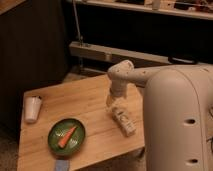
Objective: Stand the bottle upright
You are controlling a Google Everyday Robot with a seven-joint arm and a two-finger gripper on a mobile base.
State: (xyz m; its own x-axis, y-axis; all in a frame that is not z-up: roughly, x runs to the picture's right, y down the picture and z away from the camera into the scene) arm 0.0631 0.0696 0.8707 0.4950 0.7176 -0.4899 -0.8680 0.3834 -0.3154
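The bottle (123,120) is small, white and oblong with faint dark markings. It lies on its side on the wooden table (85,107), near the right edge. My gripper (112,104) hangs from the white arm just above the bottle's upper left end, close to it. The bulky white arm body fills the right side of the view and hides the table's right edge.
A white tapered cup (32,108) lies on its side at the table's left edge. A green plate (66,136) with an orange carrot (65,137) sits front left. A small blue-grey object (61,165) lies at the front edge. Dark shelving runs behind the table.
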